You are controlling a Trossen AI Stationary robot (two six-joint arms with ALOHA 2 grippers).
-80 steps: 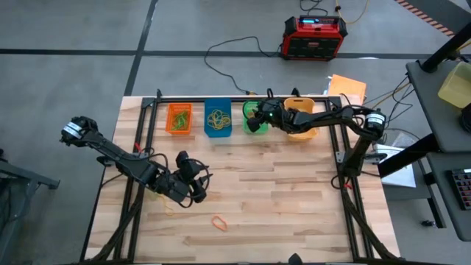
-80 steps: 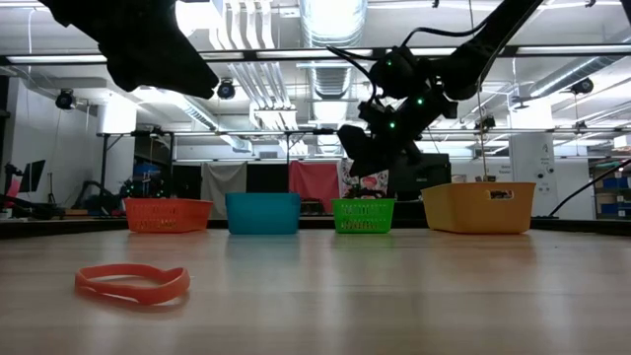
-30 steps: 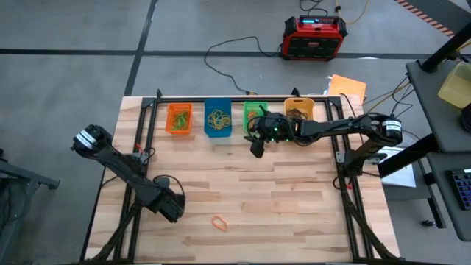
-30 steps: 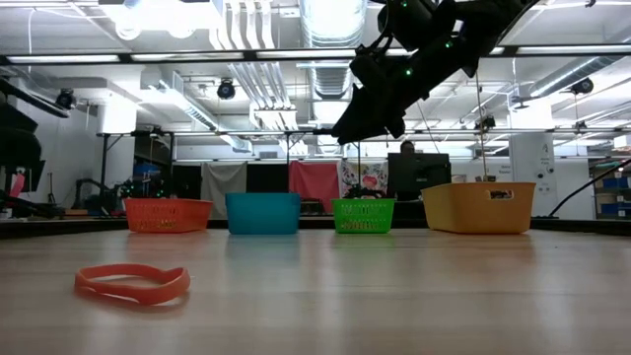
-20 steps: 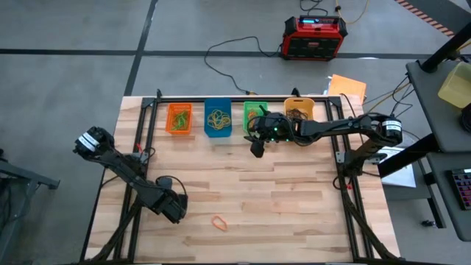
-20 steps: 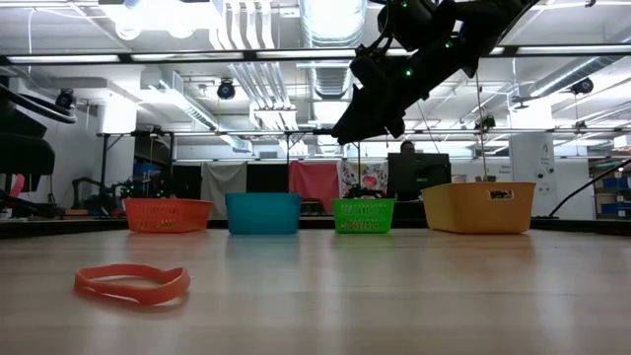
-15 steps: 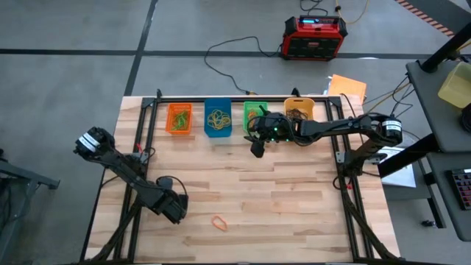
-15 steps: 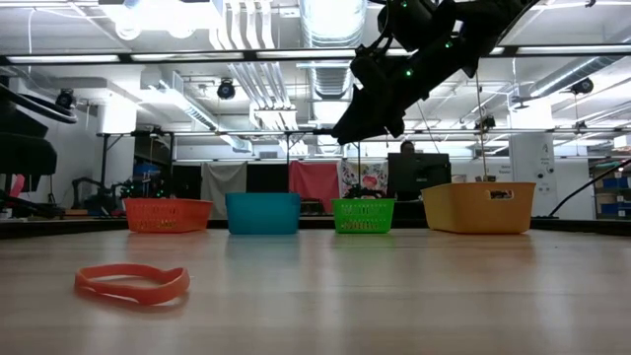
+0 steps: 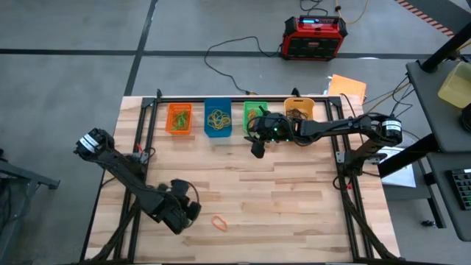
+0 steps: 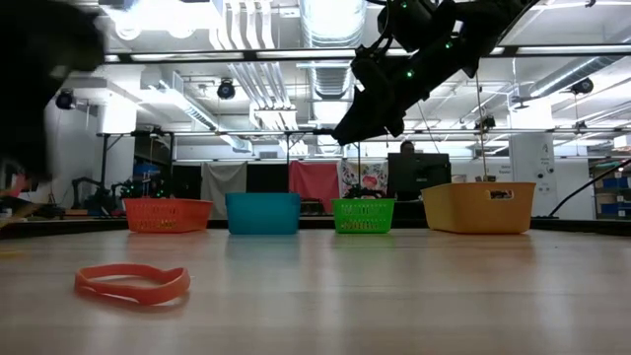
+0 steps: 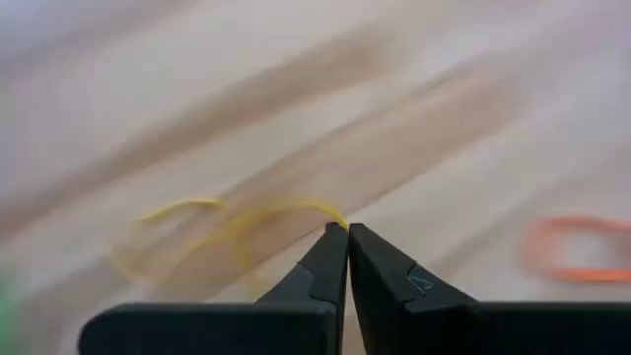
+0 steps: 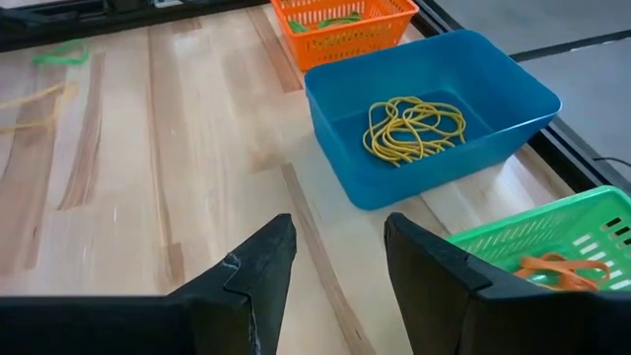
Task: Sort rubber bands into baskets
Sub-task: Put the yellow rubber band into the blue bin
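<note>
My left gripper [image 9: 188, 209] is near the table's front left, shut on a thin yellow rubber band [image 11: 232, 225]. An orange rubber band [image 9: 219, 221] lies flat on the wood just to its right, also visible in the low view [image 10: 131, 283]. Along the far edge stand the orange [image 9: 179, 118], blue [image 9: 218, 120], green [image 9: 255, 114] and yellow-orange [image 9: 299, 109] baskets. My right gripper [image 9: 255, 149] hangs open above the table in front of the green basket, with nothing between its fingers [image 12: 340, 247]. My left gripper pinches the yellow band at one end of its loop [image 11: 335, 219], right at the fingertips [image 11: 331, 245]. The fingers come steeply from above. The rest of the band trails away over the wood; whether it lies on the table cannot be told.
The blue basket [image 12: 434, 108] holds yellow bands, the orange one [image 12: 340, 25] green bands, the green one [image 12: 552, 251] orange bands. A green band [image 12: 59, 54] lies farther off on the table. A red-and-black box [image 9: 315, 37] stands on the floor behind.
My left gripper has moved toward the table's front edge, closer to the orange band, and has turned about its wrist. In the low view its arm now fills the upper left corner as a dark blur.
</note>
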